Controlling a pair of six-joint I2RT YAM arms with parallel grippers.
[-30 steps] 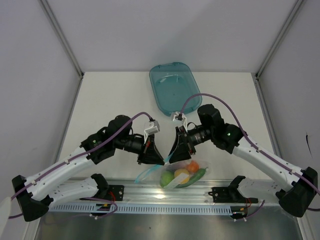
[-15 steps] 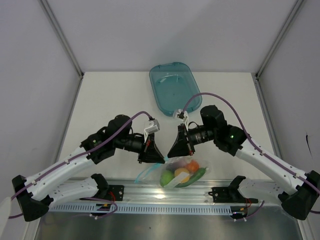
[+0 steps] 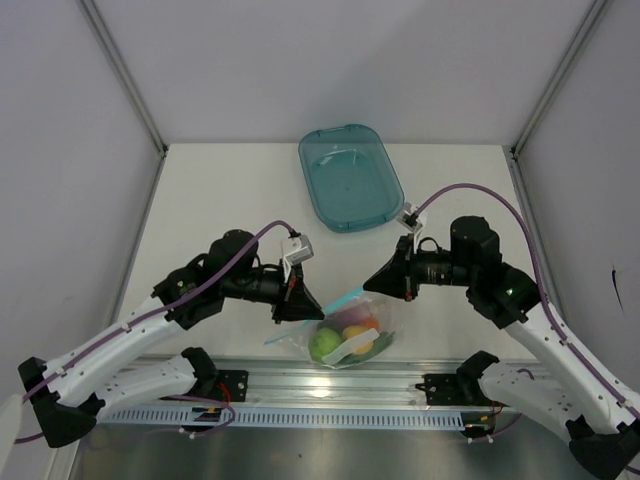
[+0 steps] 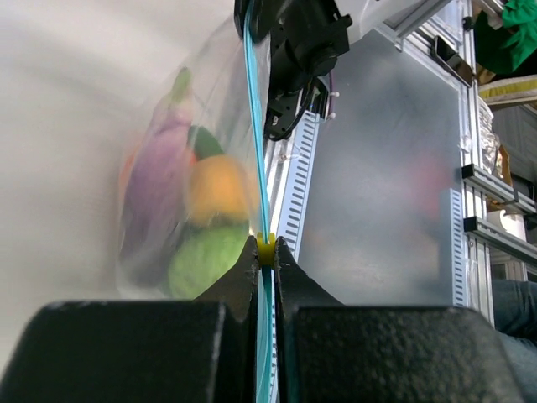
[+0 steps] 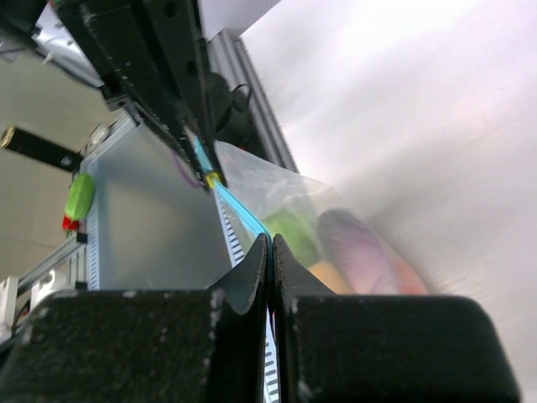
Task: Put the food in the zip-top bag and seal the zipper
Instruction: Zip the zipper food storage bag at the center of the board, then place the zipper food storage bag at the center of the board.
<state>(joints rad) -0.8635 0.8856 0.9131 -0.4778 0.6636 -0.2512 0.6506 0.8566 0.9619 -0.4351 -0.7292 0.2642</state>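
Now | left gripper (image 4: pixel 265 252), right gripper (image 5: pixel 269 244) both clenched on zipper (image 4: pixel 254 126) | teal tray (image 3: pixel 350 185) well behind

You find the bag (image 3: pixel 378 318) close to the near edge of the table (image 3: pixel 220 200), about midway along it, just behind the rail (image 3: pixel 400 385) that carries the arm bases. The food (image 3: pixel 326 345) sits inside the bag, bunched together in its lower part. The zipper (image 3: pixel 345 298) runs along the bag's top, stretched between your two grippers. The left gripper (image 3: pixel 317 313) pinches it on the left and the right gripper (image 3: pixel 369 287) pinches it on the right. You cannot tell whether the bag's bottom touches the table. Behind the bag, well apart from it, the tray (image 3: pixel 345 190) lies at the far edge, a little right of the middle.
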